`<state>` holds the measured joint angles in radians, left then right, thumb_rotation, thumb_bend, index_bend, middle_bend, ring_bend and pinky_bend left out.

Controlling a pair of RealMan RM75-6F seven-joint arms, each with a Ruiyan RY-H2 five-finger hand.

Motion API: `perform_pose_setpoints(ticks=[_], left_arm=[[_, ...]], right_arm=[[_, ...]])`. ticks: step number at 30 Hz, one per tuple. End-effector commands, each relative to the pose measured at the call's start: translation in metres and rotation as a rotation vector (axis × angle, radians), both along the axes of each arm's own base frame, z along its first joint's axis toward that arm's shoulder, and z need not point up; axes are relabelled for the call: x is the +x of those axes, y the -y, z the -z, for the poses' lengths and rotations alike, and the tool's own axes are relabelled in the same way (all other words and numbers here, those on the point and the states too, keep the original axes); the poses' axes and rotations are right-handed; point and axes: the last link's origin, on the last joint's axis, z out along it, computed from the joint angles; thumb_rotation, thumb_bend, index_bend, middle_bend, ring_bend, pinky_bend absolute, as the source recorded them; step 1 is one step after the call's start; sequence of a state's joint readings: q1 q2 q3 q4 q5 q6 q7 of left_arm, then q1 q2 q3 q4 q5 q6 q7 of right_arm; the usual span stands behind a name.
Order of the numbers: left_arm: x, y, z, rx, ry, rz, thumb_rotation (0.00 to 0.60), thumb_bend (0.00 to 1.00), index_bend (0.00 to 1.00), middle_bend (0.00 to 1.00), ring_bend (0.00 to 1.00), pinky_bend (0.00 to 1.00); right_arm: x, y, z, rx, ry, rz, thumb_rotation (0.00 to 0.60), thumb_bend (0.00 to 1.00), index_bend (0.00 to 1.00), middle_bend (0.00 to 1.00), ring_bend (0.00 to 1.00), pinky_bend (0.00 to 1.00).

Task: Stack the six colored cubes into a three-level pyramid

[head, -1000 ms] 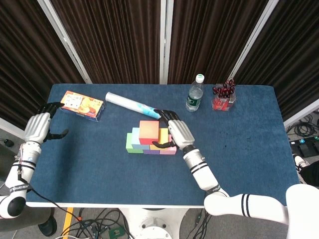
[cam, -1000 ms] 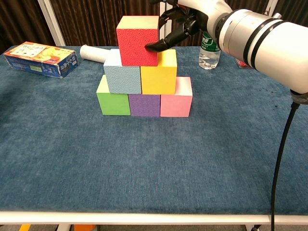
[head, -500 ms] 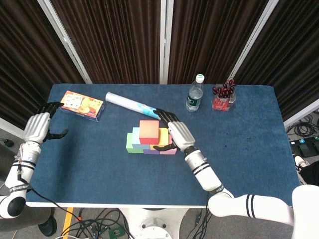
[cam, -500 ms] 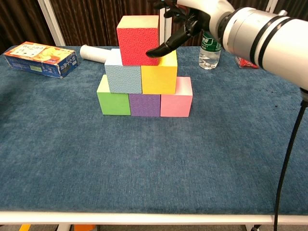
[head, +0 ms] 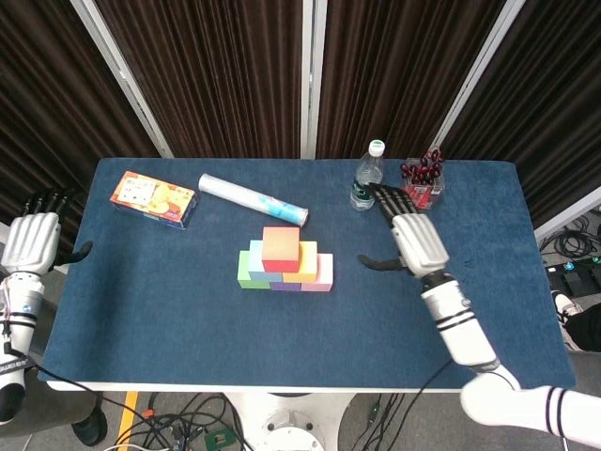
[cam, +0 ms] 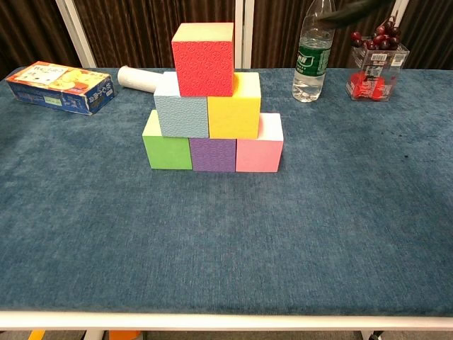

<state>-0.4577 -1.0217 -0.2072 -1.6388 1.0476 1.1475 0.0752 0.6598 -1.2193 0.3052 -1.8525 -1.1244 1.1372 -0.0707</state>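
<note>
A three-level pyramid stands mid-table. Its red cube (cam: 204, 59) sits on top of a light blue cube (cam: 180, 106) and a yellow cube (cam: 233, 108). Below them are a green cube (cam: 166, 143), a purple cube (cam: 213, 154) and a pink cube (cam: 259, 146). From above the stack shows its red top (head: 281, 248). My right hand (head: 410, 234) hovers to the right of the stack, apart from it, fingers spread and holding nothing. My left hand (head: 28, 241) is off the table's left edge, fingers apart and empty.
A water bottle (cam: 313, 57) and a clear cup of red items (cam: 374, 67) stand at the back right. A snack box (cam: 60, 86) lies at the back left, with a white tube (head: 248, 196) beside it behind the stack.
My right hand has let go of the red cube and drawn away to the right, leaving the chest view. My left hand has moved left, off the table edge.
</note>
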Motion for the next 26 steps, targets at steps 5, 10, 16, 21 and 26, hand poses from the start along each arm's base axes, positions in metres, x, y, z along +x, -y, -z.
perform_pose_setpoints(ticks=[5,10,16,21,26], left_arm=[[-0.029,0.042,-0.018,0.047,-0.168,-0.015,0.600,0.26,0.15,0.10,0.01,0.03],[-0.038,0.081,-0.017,0.088,-0.208,-0.042,0.600,0.26,0.15,0.10,0.01,0.03],[-0.036,0.127,-0.004,0.081,-0.199,-0.090,0.600,0.26,0.15,0.10,0.01,0.03],[-0.028,0.158,0.010,0.069,-0.168,-0.095,0.600,0.26,0.15,0.10,0.01,0.03],[-0.022,0.175,0.019,0.068,-0.134,-0.088,0.600,0.25,0.15,0.10,0.01,0.03]], right_arm=[[-0.099,-0.035,-0.051,-0.068,-0.265,0.120,0.600,0.10,0.00,0.02,0.00,0.00],[-0.137,-0.062,-0.053,-0.088,-0.297,0.158,0.600,0.10,0.00,0.00,0.00,0.00],[-0.161,-0.097,-0.051,-0.130,-0.230,0.162,0.600,0.10,0.00,0.00,0.00,0.00],[-0.170,-0.123,-0.053,-0.180,-0.201,0.163,0.600,0.10,0.00,0.00,0.00,0.00],[-0.173,-0.139,-0.055,-0.206,-0.175,0.163,0.600,0.10,0.00,0.00,0.00,0.00]])
